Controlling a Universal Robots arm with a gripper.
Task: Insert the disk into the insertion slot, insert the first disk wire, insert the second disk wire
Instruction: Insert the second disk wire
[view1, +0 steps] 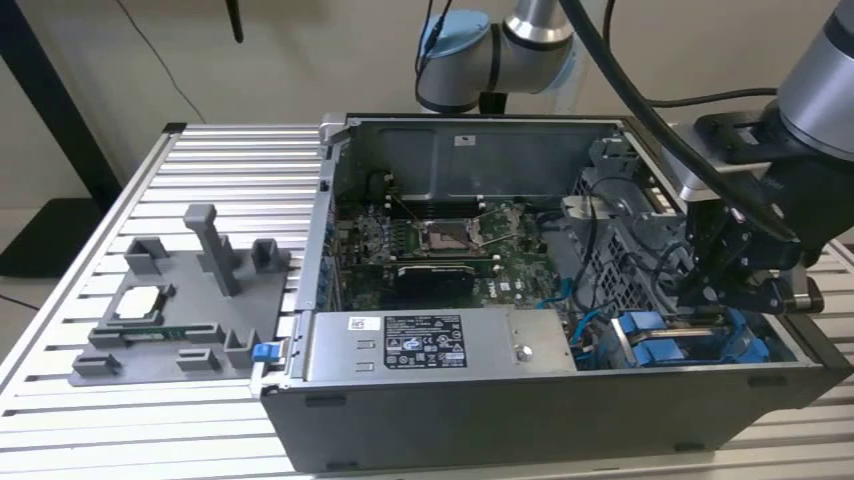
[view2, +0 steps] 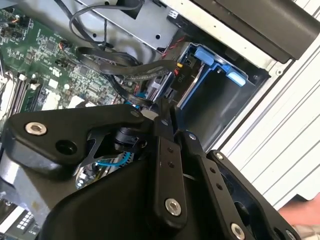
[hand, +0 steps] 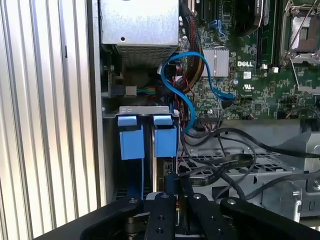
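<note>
So in the exterior view the gripper (view1: 705, 300) is down inside the open computer case (view1: 534, 400) at the exterior view's right, right over the blue carriers (view1: 661, 340) in the drive bay, next to the grey power supply (view1: 441, 343). In the second wrist view the fingers (view2: 162, 131) look pinched together on something dark near a black connector (view2: 181, 74) by the blue frame (view2: 215, 60), can't tell what exactly. In the first wrist view the disk (hand: 164, 145) already sits in the insertion slot (hand: 142, 111), straight ahead of the fingers (hand: 169, 200), long axis running away from them, blue SATA cable (hand: 187, 107) looping just beside.
</note>
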